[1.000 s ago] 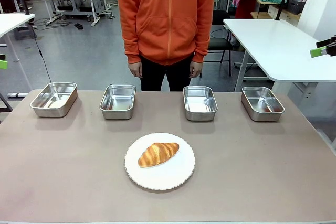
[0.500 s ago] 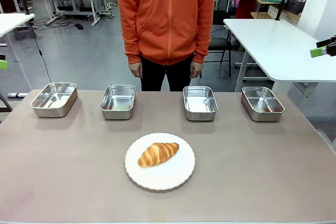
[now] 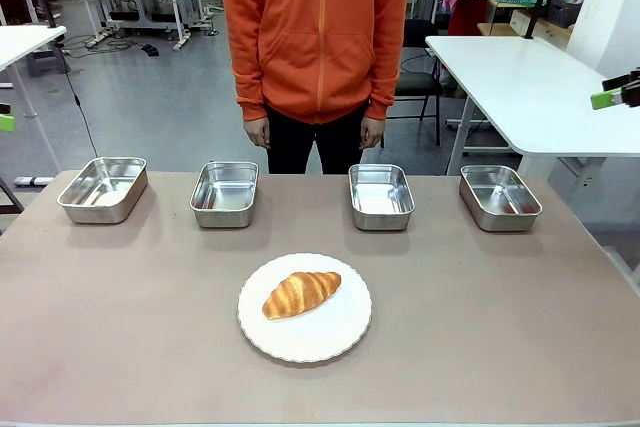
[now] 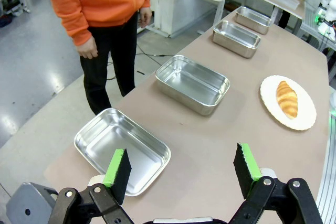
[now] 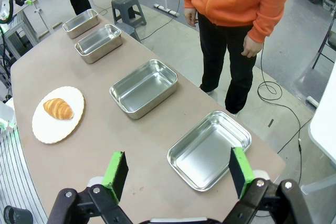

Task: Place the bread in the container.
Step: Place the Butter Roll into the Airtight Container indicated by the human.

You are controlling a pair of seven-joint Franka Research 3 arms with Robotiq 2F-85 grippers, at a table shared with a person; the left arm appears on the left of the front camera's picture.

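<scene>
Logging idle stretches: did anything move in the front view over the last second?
Nothing visibly changed. The bread lies on the white plate, the four steel trays stand empty, the person's hands hang at the sides, and the left gripper and right gripper are open.

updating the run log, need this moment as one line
bread: on white plate | steel trays: all four empty | left gripper: open | right gripper: open | person: standing at far side

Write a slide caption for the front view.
Croissant on a white plate, centred before a row of four empty steel trays; a person in an orange hoodie stands behind them.
</scene>
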